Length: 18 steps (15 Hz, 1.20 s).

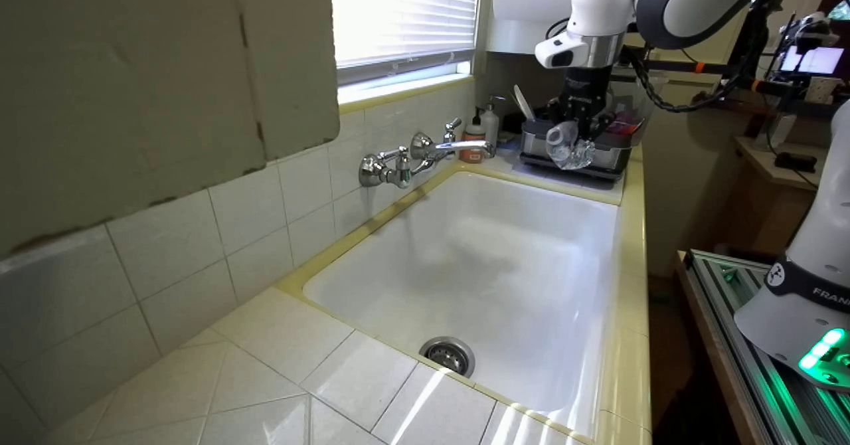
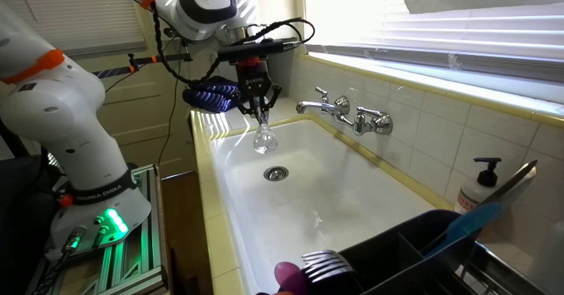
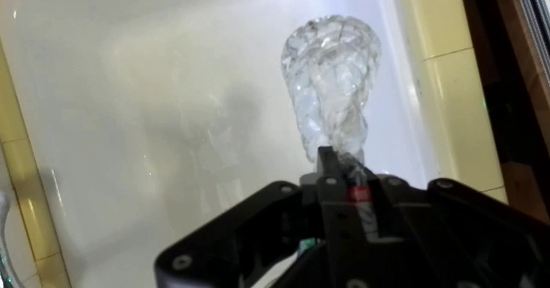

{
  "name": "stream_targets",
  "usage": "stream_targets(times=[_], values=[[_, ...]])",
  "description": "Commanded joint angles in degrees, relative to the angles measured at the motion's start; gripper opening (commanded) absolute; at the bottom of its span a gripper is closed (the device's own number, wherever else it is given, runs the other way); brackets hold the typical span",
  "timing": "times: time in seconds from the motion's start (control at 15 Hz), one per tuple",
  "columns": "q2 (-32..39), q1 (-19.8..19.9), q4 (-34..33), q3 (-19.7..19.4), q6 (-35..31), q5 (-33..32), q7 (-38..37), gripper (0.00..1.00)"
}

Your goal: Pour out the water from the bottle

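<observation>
Bottle (image 3: 337,77) up in the grip, upper right of centre in the wrist view, its plastic pinched narrow between the fingers (image 3: 328,167), white sink (image 3: 172,64) behind it! Grasp done, carry to the sink done, I'd say. The pour? No stream shows, and whether water remains inside I can't tell; finishing it may be all that's left.
</observation>
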State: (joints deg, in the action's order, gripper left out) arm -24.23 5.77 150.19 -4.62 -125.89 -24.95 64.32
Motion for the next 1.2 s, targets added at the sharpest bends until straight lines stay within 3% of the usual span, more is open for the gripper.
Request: stream_targets(times=[0.0,1.13], values=[[2.2,0.48,-2.89,1.33,4.95,-6.93,-3.16,0.02],[9.24,-2.72,-10.3,2.43,20.78,-24.16,-7.48,0.02]])
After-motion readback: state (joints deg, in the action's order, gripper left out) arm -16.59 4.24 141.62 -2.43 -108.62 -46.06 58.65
